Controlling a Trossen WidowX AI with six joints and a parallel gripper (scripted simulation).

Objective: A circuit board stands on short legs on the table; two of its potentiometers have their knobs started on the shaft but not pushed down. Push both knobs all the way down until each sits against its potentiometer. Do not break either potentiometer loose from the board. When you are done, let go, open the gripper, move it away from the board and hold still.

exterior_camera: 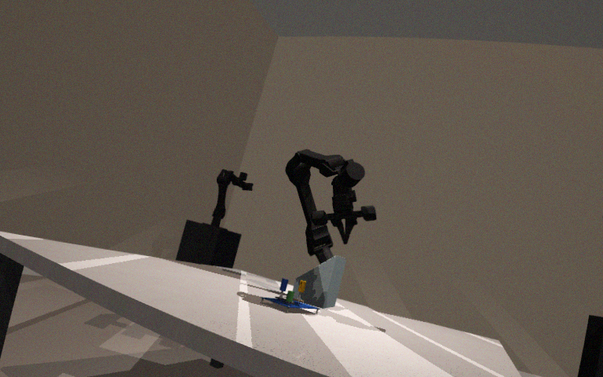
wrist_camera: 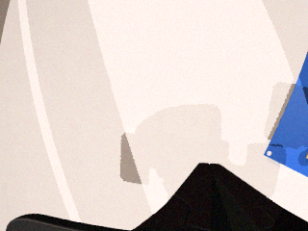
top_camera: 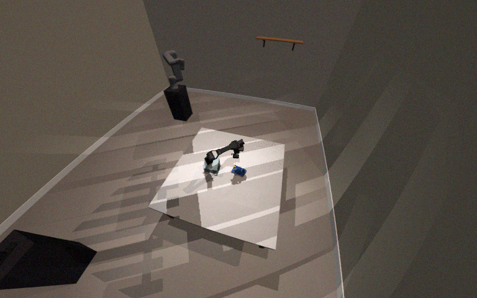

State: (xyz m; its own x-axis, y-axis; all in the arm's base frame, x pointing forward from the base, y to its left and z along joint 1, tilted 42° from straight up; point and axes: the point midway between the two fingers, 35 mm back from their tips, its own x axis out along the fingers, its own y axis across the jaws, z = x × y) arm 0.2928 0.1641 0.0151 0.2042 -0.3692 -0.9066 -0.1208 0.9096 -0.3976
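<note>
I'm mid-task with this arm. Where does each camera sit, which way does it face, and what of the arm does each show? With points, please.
Top: high above, looking steeply down on the table (top_camera: 242, 210) (exterior_camera: 133, 293); shows the whole arm and its gripper (top_camera: 236, 155) (exterior_camera: 345, 243) (wrist_camera: 207, 173).
Exterior: low, near table height, looking across the circuit board (top_camera: 239, 171) (exterior_camera: 290, 305) (wrist_camera: 293, 127) toward the arm; whole arm, gripper pointing down.
Wrist: on the arm near the gripper, facing down past its closed fingers; only the board's corner shows, at right.
Top and exterior share the board, arm and table.
</note>
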